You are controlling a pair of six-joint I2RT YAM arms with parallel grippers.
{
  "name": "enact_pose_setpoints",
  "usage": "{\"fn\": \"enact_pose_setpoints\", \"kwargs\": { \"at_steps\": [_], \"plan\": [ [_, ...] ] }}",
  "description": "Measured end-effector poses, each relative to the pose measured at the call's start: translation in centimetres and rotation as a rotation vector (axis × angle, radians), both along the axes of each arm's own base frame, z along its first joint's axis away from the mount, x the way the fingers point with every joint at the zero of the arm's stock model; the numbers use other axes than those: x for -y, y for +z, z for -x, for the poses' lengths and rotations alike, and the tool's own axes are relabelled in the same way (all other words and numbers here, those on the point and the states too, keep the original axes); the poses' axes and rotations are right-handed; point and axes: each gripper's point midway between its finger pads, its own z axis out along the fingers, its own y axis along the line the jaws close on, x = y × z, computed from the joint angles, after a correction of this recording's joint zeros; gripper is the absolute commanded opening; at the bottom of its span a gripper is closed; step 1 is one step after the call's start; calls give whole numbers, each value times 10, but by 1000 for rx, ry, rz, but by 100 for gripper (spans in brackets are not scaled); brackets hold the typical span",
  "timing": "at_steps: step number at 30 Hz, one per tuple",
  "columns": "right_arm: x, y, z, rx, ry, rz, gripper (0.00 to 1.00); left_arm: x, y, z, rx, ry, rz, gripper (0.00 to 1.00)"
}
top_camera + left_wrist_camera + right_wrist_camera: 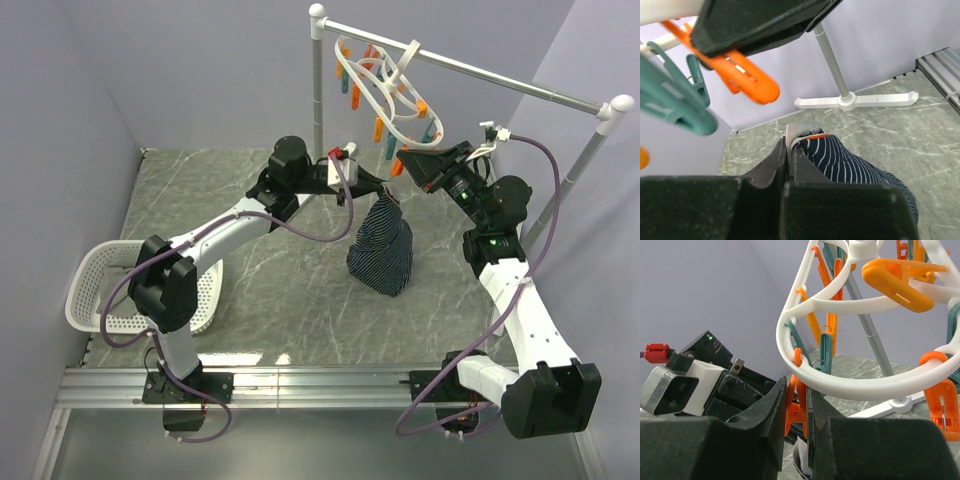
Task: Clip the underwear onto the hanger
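Underwear hangs by its waistband from left pincer, clamped tight, lifted just under hanger. Right pincer squeezes orange peg, probably opening it to take the waistband.

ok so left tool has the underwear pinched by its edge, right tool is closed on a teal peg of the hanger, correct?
One thing is off: the peg between the right tool's fingers is orange, not teal. The right wrist view shows it, hanging from the hanger's white ring. The rest stands: the left tool has the underwear pinched by its edge.
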Motion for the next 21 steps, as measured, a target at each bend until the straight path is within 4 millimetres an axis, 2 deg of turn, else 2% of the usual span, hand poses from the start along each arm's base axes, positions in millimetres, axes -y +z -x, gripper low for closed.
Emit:
{"fn": "enact_pose_setpoints", "kwargs": {
  "at_steps": [6,15,21],
  "plan": [
    [-4,0,-3,-1,27,-17,0,-11,9,9,1,-56,55,0],
    [-8,8,3,21,66,-41,0,-15,31,29,42,-149,132,0],
    [-11,4,5,16,95,-44,0,-17,43,35,32,-175,174,0]
  ]
}}
